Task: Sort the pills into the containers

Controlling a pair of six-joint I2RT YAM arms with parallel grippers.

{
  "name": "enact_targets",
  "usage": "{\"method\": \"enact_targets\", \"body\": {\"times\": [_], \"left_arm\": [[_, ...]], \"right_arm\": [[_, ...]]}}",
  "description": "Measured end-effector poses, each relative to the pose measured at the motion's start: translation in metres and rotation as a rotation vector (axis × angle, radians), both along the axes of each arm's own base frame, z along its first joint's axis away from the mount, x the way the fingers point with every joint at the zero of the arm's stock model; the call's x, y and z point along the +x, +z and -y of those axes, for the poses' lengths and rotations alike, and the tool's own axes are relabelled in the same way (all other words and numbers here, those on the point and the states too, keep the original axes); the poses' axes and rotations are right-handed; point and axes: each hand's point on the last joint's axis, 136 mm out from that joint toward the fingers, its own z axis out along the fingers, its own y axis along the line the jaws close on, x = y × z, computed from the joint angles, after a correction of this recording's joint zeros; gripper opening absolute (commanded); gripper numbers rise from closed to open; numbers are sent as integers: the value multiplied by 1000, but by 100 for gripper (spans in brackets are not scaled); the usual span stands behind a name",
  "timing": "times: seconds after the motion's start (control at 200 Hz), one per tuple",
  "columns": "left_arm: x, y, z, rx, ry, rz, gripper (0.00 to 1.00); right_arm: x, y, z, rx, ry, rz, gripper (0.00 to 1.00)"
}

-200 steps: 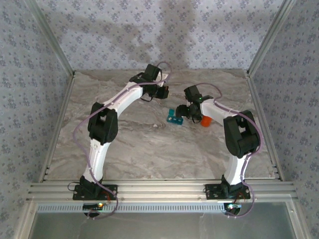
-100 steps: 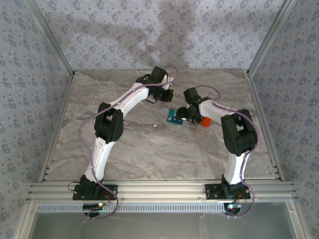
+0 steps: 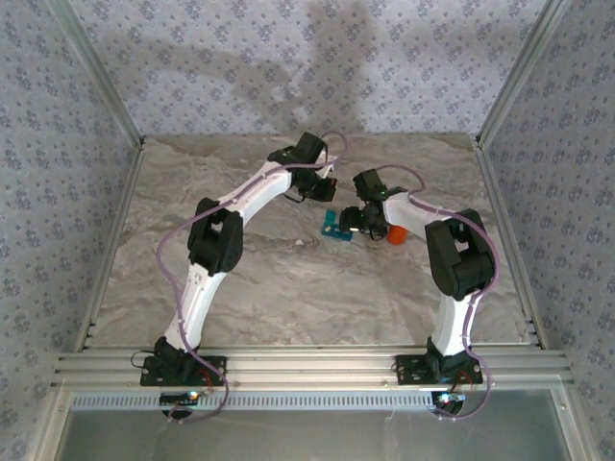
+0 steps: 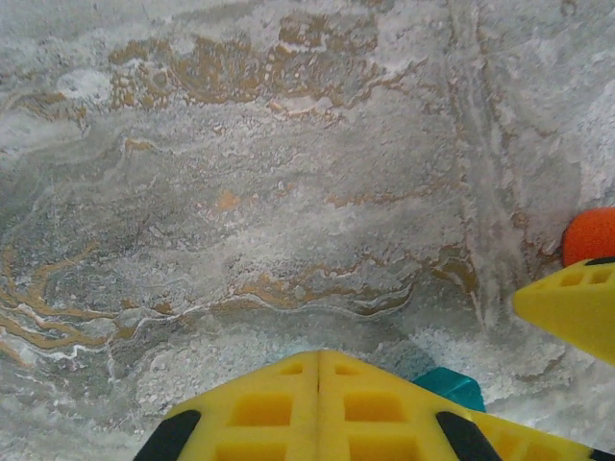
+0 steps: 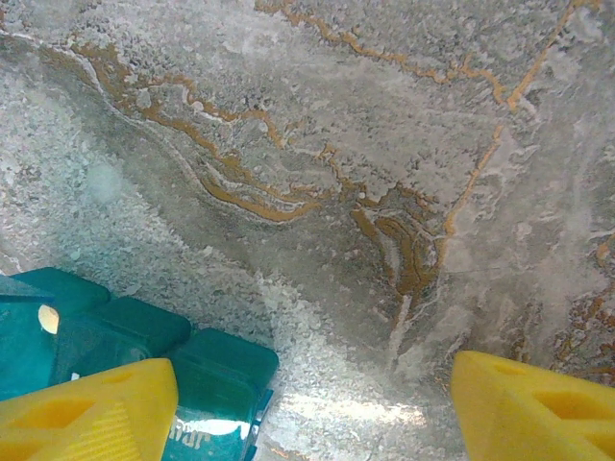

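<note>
Moved: the left arm has swung in toward the middle of the desk; the right arm has hardly shifted
Left tool (image 4: pixel 319 357): clenched on nothing, hovering just behind the pill organiser (image 3: pixel 333 228)
Right tool (image 5: pixel 312 408): released, jaws wide, one finger over the pill organiser's end, the other over bare desk (image 5: pixel 384 144)
Pill organiser: mid-desk, orange bottle (image 3: pixel 395 233) just beside it
Risk: both tools crowd one spot; a careless descent could knock them together or shove the pill organiser aside

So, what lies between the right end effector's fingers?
Right wrist view: an end of the teal pill organiser beside one finger, then bare marble table.
</note>
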Motion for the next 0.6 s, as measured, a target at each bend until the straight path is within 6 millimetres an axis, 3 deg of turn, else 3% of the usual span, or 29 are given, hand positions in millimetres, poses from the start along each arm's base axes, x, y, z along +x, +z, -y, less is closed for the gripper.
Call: {"method": "enact_targets", "body": {"times": [0.165, 0.6], "left_arm": [[-5, -10, 1, 19, -6, -27, 0], [-15, -14, 3, 45, -41, -43, 0]], "right_arm": [[0, 0, 0, 0, 0, 1, 76], [1, 0, -1, 2, 0, 5, 76]]}}
